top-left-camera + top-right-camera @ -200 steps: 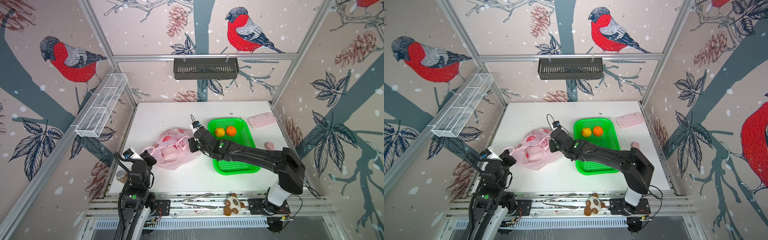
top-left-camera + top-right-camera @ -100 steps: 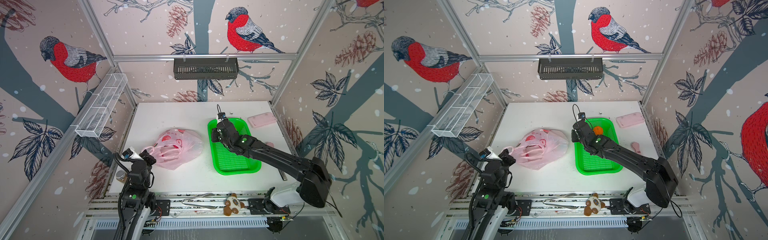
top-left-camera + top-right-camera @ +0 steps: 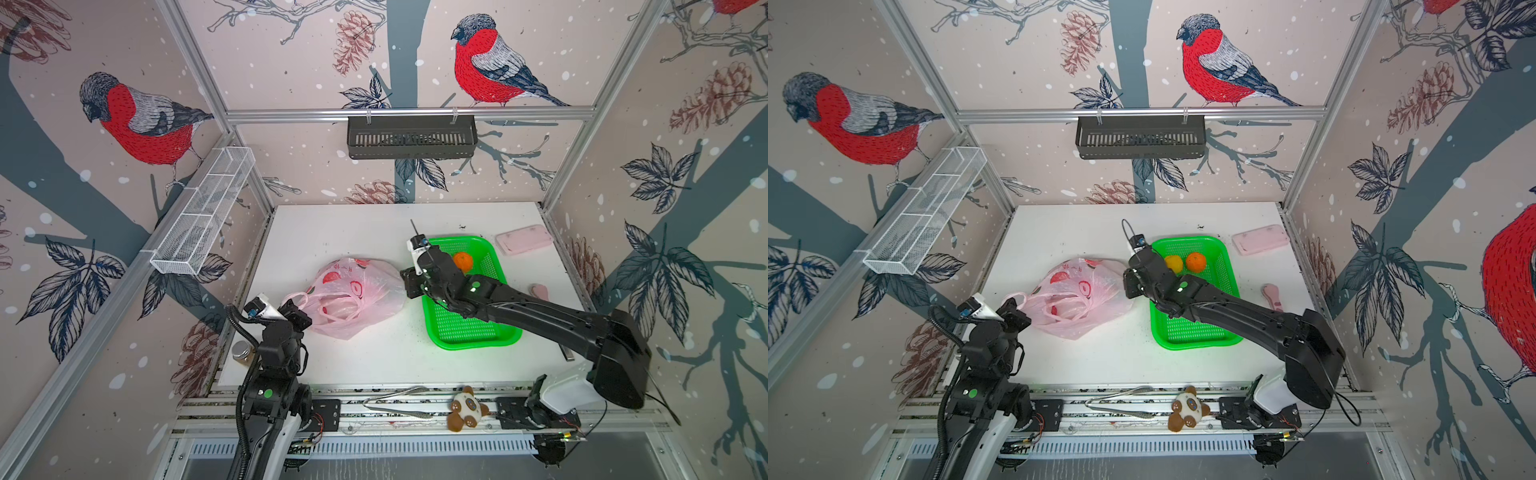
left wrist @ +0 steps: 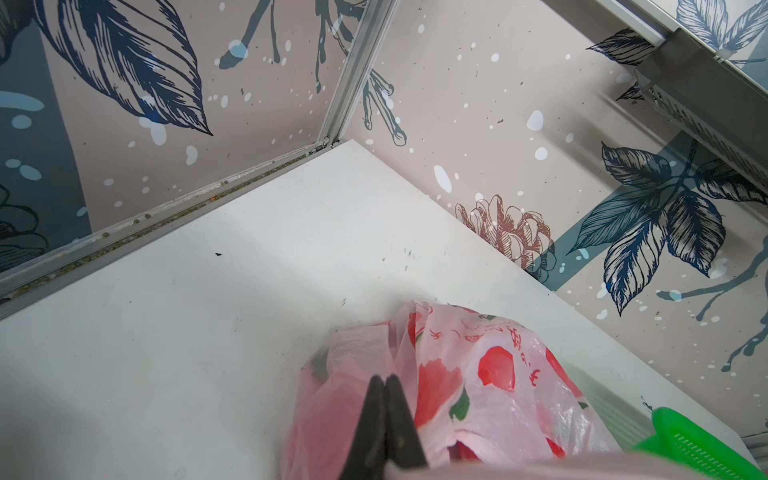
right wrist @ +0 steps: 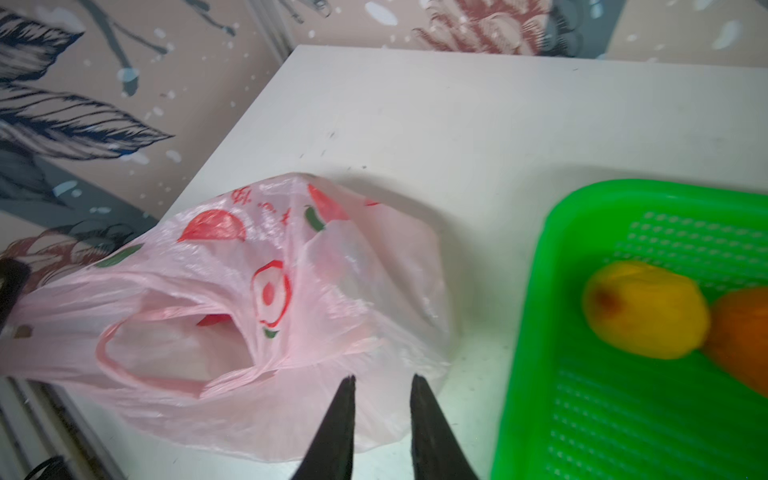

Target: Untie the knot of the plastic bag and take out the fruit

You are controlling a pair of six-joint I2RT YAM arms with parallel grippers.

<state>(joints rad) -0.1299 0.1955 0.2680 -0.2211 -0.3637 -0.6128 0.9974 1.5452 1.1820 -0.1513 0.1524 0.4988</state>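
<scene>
The pink plastic bag (image 3: 357,291) (image 3: 1077,291) (image 4: 478,386) lies left of centre, its mouth gaping beside a loose handle loop (image 5: 137,374). The knot is out of view. My left gripper (image 3: 300,312) (image 3: 1016,314) (image 4: 384,379) is shut on the bag's near-left handle, and the film is drawn taut toward it. My right gripper (image 3: 409,283) (image 3: 1128,286) (image 5: 382,377) hangs just over the bag's right edge, slightly open and holding nothing. Fruit: a yellow citrus (image 3: 1174,264) (image 5: 644,309) and an orange one (image 3: 462,262) (image 5: 744,336) sit in the green tray (image 3: 469,332). Red shapes show inside the bag.
A flat pink case (image 3: 523,245) lies at the back right, with a small pink object (image 3: 540,291) right of the tray. A small jar (image 3: 241,351) stands by the left arm. Tongs (image 3: 395,407) and a plush toy (image 3: 465,409) rest on the front rail.
My right gripper swung from the bag over the tray, then came back to the bag's right edge with its jaws a little wider. The bag spread out flatter. The left arm stayed still.
</scene>
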